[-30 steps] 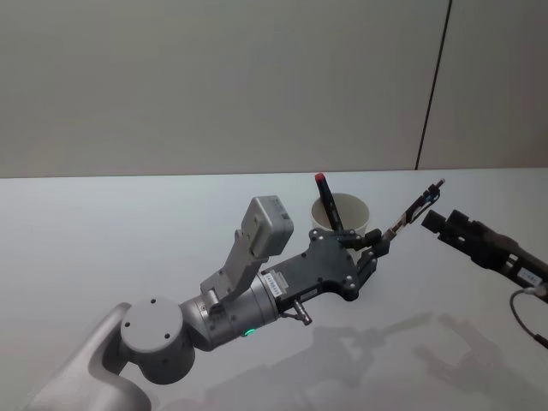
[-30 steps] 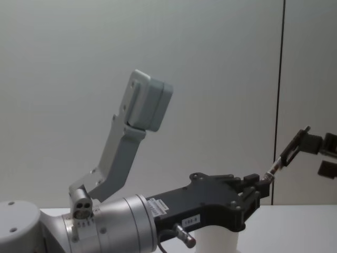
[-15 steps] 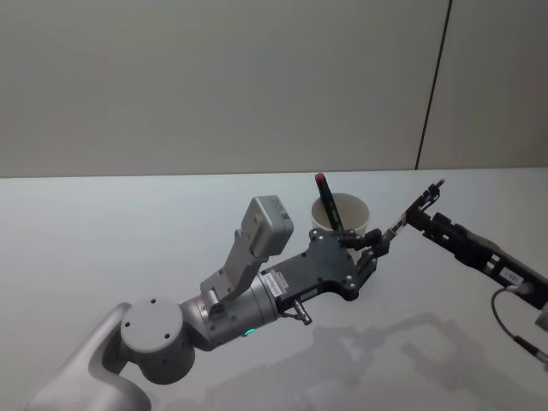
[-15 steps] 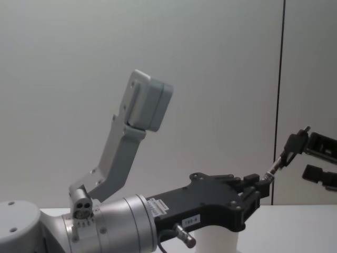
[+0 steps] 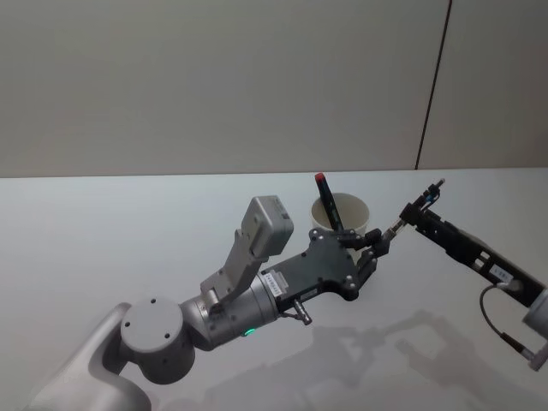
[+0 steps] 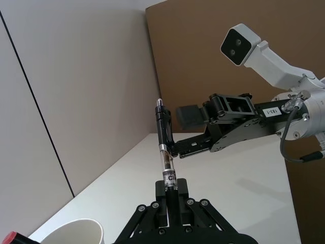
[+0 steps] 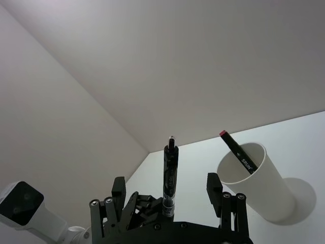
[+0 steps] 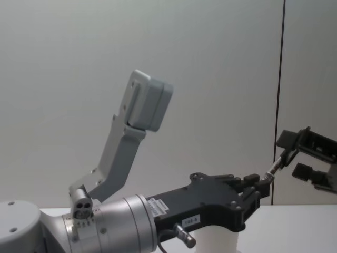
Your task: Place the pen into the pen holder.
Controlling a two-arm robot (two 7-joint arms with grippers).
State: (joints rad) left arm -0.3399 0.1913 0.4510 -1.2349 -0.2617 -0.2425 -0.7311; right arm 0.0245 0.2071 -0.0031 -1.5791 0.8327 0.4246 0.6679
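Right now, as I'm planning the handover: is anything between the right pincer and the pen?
Nothing visible. The open right pincer has a finger on either side of the pen, whose lower end the left pincer grips.

desk (image 5: 128, 231): white, matte, arm shadows at near right
marker (image 5: 326, 199): black, red cap, leans upright in the cup
wall (image 5: 214, 86): plain grey-beige
seam (image 5: 432, 86): thin dark line down wall, right side
board (image 6: 203, 61): brown panel, left wrist view
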